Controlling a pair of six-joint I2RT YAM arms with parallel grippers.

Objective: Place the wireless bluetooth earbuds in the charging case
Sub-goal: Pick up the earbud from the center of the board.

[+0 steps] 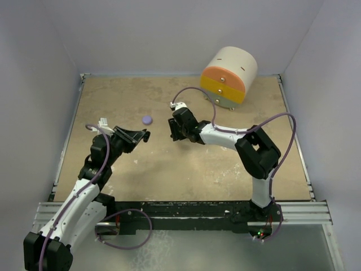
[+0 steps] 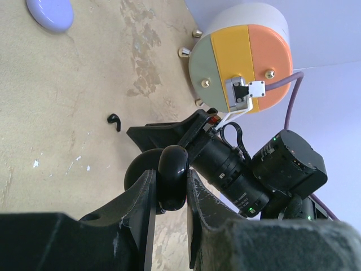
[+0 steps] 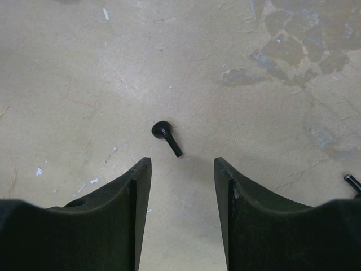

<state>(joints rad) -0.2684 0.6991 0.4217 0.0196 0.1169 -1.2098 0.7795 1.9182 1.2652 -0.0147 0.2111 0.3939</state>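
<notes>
The right gripper [image 3: 183, 165] hangs over the table [image 3: 67, 79] with its 2 fingers spread. One black earbud [image 3: 165, 135] lies loose just ahead of the gap, touched by neither. The left gripper [image 2: 170, 195] holds up a black round case [image 2: 172, 166], with a lilac puck [image 2: 51, 11] lying well apart on the table.

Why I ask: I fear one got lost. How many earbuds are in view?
2. One black earbud lies on the table just ahead of the open right gripper, the other at the right edge of its view.
</notes>
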